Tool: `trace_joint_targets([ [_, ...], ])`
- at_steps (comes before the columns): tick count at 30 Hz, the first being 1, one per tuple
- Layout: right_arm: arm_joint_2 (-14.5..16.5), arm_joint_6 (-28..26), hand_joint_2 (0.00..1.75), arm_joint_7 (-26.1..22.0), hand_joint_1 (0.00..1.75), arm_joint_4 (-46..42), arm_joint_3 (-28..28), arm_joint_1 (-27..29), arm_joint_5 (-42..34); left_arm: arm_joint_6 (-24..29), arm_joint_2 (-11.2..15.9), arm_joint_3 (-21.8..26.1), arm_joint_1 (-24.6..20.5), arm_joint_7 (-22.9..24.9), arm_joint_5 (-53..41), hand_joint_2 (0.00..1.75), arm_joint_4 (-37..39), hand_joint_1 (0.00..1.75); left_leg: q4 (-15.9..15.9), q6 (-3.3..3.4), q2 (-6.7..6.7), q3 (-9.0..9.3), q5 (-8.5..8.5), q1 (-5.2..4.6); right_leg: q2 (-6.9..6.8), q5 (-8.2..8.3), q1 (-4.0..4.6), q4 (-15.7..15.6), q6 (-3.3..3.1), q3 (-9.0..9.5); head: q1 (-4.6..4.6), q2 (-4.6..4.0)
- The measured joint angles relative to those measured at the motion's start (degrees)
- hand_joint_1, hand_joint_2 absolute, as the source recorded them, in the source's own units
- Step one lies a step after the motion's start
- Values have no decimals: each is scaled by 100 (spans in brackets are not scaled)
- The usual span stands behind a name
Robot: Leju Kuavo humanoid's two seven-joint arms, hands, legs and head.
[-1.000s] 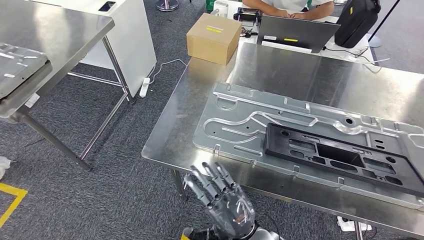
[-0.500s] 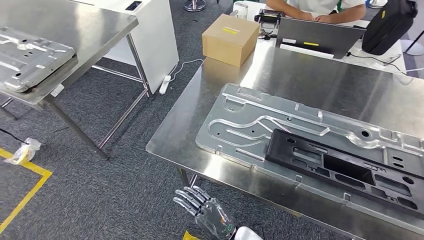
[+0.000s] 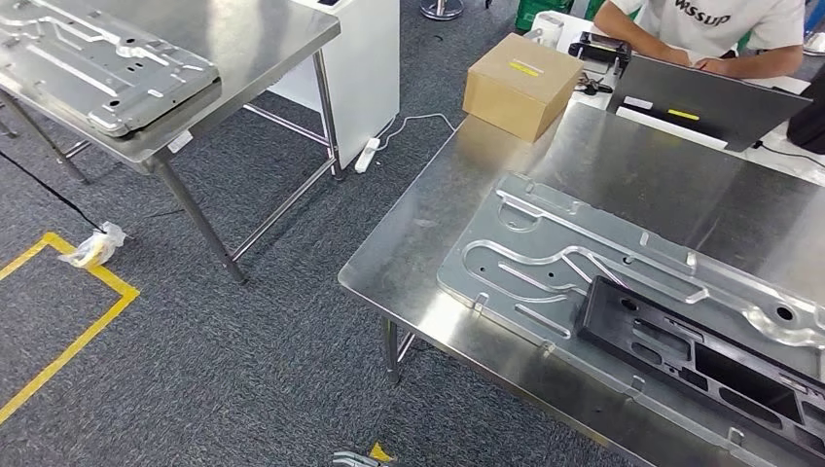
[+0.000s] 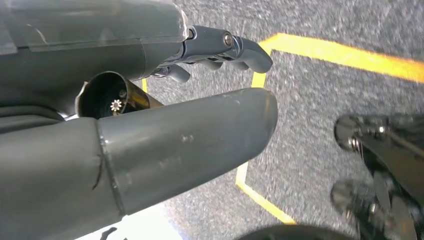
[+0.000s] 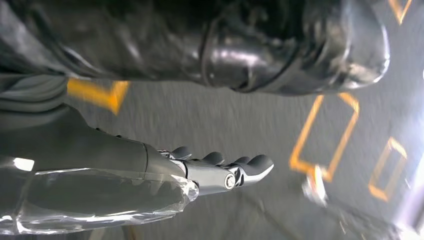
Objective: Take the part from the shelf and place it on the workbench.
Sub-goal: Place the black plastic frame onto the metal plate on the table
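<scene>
The left hand [image 4: 150,135] hangs low over grey carpet [image 3: 243,370], its thick thumb and darker fingers [image 4: 240,47] stretched out with nothing between them. The right hand [image 5: 200,172] also hangs over the carpet, fingers extended side by side and holding nothing. Yellow floor tape [image 4: 345,52] runs across the carpet just beyond the left hand's fingertips; in the head view a yellow tape corner [image 3: 88,302] lies on the floor to the left, with a crumpled scrap [image 3: 89,247] on it.

Ahead and to the right of the hands stands the steel workbench [image 3: 428,224]. On it lies a large stamped metal plate [image 3: 545,253], and the black part [image 3: 700,355] rests flat on that plate's right portion, well clear of both hands. Farther along the bench sits a cardboard box [image 3: 520,83], and beyond it a grey laptop lid [image 3: 710,102] with a person [image 3: 720,24] seated behind it.

Far to the left a second steel table [image 3: 243,44] carries another stamped metal panel [image 3: 107,63]. A white cabinet [image 3: 365,58] stands behind it, and a white power strip [image 3: 368,154] lies on the carpet at its foot.
</scene>
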Motion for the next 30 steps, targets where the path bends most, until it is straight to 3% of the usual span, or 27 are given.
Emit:
trace_joint_targets([
  [1, -1, 103, 0, -16, 0, 118, 3, 15, -80, -9, 11, -14, 2, 3, -10, 0, 0, 0, 7, -1, -75, -3, -1, 0, 9, 60, -4, 50, 2, -41, 1, 0],
  [2, -2, 209, 0, -23, 0, 216, 14, 28, -158, -17, 20, -24, 1, 7, -21, 0, 0, 0, 16, -6, -155, 2, -4, 1, 32, 236, -12, -145, -3, 37, 1, 0],
  [3, -8, 371, 0, -25, 0, 301, 34, 44, -268, -28, 27, -33, -1, 10, -35, 0, 0, 0, 24, -14, -237, 9, -9, 2, 104, 472, -21, -518, -16, 204, 1, 0],
  [5, -49, 850, 0, -25, 0, 416, 93, 95, -587, -49, 35, -63, -17, 20, -60, 0, 0, 0, 44, -48, -382, 10, -19, -1, 378, 780, -38, -1256, -51, 536, 2, 0],
  [7, -147, 1245, 0, -26, 0, 505, 110, 154, -1178, -60, 54, -102, -22, 37, -58, 0, 0, 0, 47, -114, -504, -20, -12, 12, 487, 818, -21, -1506, -80, 642, -1, 0],
  [9, -265, 1235, 0, -26, 0, 629, 6, 182, -1888, -56, 70, -119, -2, 47, -21, 0, 0, 0, 35, -187, -599, -54, 3, 28, 348, 843, -12, -1542, -129, 657, -4, 0],
  [11, -425, 896, 0, -7, 0, 887, -281, 169, -2538, -31, 72, -119, 24, 47, 59, 0, 1, 0, 207, -231, -382, -146, -118, 13, 199, 879, -31, -1624, -212, 696, -16, 0],
  [13, -632, 363, 0, 131, 0, 1259, -751, 173, -3140, 15, 69, -113, 34, 46, 170, 0, 1, 0, 794, -257, -34, -424, -472, 0, 12, 892, -27, -1676, -274, 721, -38, 0],
  [15, -837, -359, 0, 564, 0, 1614, -1241, 238, -3506, 66, 55, -96, 43, 44, 276, 0, 0, 0, 1468, -284, 85, -738, -783, 8, -193, 875, -11, -1673, -283, 725, -47, 0],
  [16, -930, -765, 0, 846, 0, 1767, -1445, 287, -3579, 86, 45, -83, 54, 43, 318, 0, 0, 0, 1593, -295, 111, -782, -796, 16, -298, 863, -8, -1669, -274, 729, -46, 0],
  [17, -1018, -1112, 0, 1084, 0, 1900, -1608, 337, -3600, 101, 37, -67, 75, 41, 344, 0, 0, 0, 1499, -303, 145, -710, -704, 27, -395, 850, -7, -1662, -262, 736, -45, 0],
  [18, -1072, -1377, 0, 1266, 0, 2001, -1732, 385, -3590, 114, 31, -50, 99, 39, 358, 0, 0, 0, 1204, -305, 208, -530, -537, 37, -479, 834, -7, -1649, -245, 743, -44, 0],
  [20, -1134, -1712, 0, 1658, 0, 2145, -1859, 442, -3463, 128, 16, -24, 126, 36, 367, 0, -1, 0, 452, -270, 472, -104, -260, 28, -596, 791, 10, -1599, -190, 751, -45, 0],
  [21, -1137, -1834, 0, 2039, 0, 2207, -1878, 452, -3342, 132, 6, -13, 123, 30, 372, 0, -1, 0, 222, -231, 556, 14, -203, 8, -642, 770, 20, -1575, -154, 755, -43, 0],
  [22, -1133, -1888, 0, 2605, 0, 2264, -1869, 453, -3222, 128, -6, -5, 113, 23, 376, 0, -2, 0, 118, -186, 592, 57, -196, -16, -692, 754, 31, -1562, -114, 767, -43, 0],
  [24, -1095, -1646, 0, 4029, 0, 2339, -1811, 438, -3082, 97, -25, 16, 104, 4, 392, 0, -2, 0, 96, -100, 452, 52, -178, -35, -781, 735, 23, -1566, -40, 809, -39, 0],
  [25, -1070, -1402, 0, 4733, 0, 2362, -1775, 432, -3059, 75, -37, 27, 102, -4, 397, 0, -2, 0, 74, -59, 387, 65, -156, -28, -701, 696, 4, -1541, -1, 823, -38, 0],
  [27, -1015, -1012, 0, 5705, 0, 2403, -1698, 464, -3025, 46, -54, 46, 84, -20, 405, 0, -2, 0, 34, 18, 257, 79, -104, -7, -347, 436, -35, -1218, 55, 706, -36, 0],
  [28, -994, -915, 0, 5937, 0, 2426, -1659, 498, -3013, 42, -62, 55, 71, -25, 408, 0, -2, 0, 31, 41, 191, 68, -88, -7, -148, 230, -46, -884, 68, 558, -34, 0],
  [30, -956, -847, 0, 6117, 0, 2462, -1604, 559, -3011, 43, -67, 75, 55, -33, 415, 0, -4, 0, 38, 62, 37, 41, -75, -19, -2, -96, -47, -140, 73, 200, -34, 0],
])
